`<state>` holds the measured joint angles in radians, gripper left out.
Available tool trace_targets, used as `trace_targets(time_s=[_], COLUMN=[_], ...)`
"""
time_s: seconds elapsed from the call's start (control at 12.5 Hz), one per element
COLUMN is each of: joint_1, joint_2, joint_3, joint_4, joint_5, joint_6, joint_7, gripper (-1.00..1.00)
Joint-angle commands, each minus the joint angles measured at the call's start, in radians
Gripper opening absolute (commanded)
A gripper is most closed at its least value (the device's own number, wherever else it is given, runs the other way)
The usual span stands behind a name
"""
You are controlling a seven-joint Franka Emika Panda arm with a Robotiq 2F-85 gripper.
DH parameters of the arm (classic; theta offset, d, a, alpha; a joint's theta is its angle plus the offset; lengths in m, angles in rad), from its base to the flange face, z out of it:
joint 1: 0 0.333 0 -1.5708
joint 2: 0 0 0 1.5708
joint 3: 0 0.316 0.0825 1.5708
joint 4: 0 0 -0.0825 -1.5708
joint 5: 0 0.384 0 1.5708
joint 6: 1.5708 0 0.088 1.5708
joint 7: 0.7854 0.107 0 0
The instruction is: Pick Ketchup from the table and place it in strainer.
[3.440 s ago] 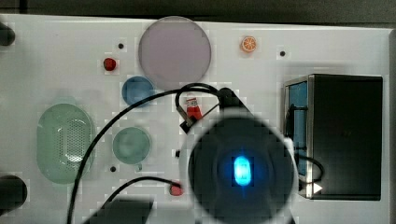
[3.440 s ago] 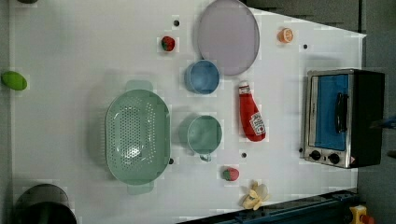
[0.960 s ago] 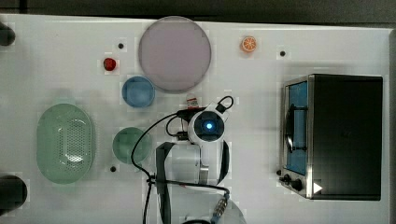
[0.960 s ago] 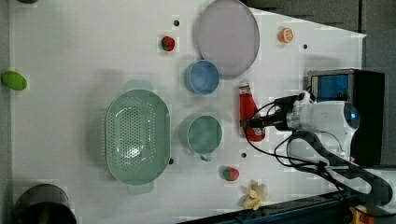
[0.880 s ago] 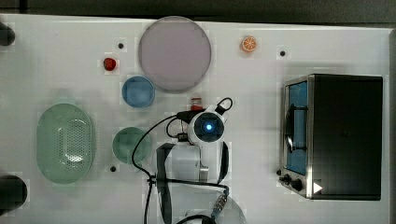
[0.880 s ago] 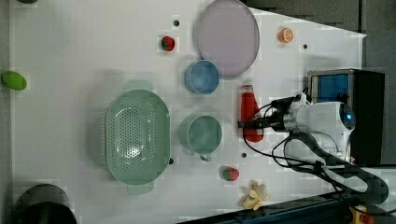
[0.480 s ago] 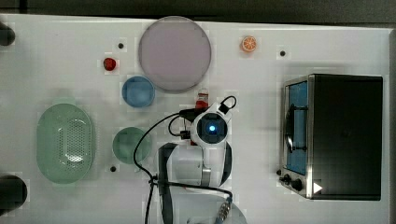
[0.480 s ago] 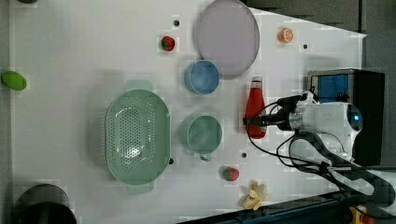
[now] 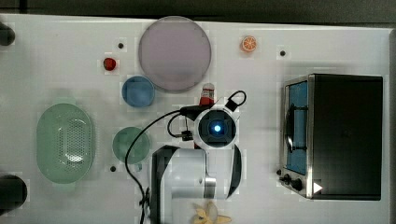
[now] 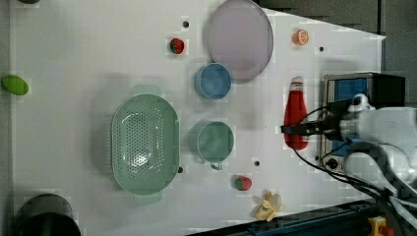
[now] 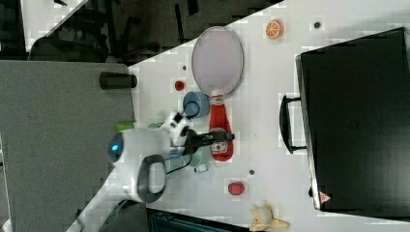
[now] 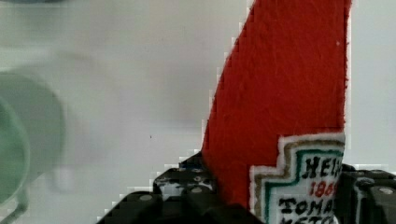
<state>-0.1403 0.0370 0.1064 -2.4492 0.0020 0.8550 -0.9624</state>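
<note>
The ketchup (image 10: 295, 109) is a red squeeze bottle with a white cap, and it sits between my gripper's dark fingers (image 10: 314, 129). My gripper (image 12: 275, 198) is shut on the ketchup's lower labelled part (image 12: 308, 186). In the top view my wrist covers most of the ketchup, so just its cap end (image 9: 207, 93) pokes out below the purple plate. The right view shows the gripper (image 11: 220, 137) clamped across the ketchup (image 11: 220, 118). The pale green strainer (image 9: 44, 140) lies far off at the top view's left, with nothing in it (image 10: 118, 142).
A green cup (image 9: 130, 144) and a blue cup (image 9: 138, 91) stand between the ketchup and the strainer. A purple plate (image 9: 174, 53), a toaster oven (image 9: 336, 135), a red fruit (image 9: 109, 64), an orange slice (image 9: 249, 44), a banana (image 9: 210, 215) and a strawberry (image 10: 242, 183) lie around.
The fingers have closed on the ketchup. The bottle has straightened and shifted with the gripper toward the left view's right, away from the green cup.
</note>
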Motion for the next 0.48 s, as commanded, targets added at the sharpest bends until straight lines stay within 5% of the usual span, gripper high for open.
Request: trace_targets(time_s=[0.08, 0.48], joint_1=[0.015, 0.034], joint_2=[-0.142, -0.251], joint_3=[0.025, 0.152], joint_4=[0.063, 0.206], joint_5=[0.011, 0.013], joint_6=[-0.173, -0.505], joint_7=[0.021, 0.195], gripper=[0.26, 0.26])
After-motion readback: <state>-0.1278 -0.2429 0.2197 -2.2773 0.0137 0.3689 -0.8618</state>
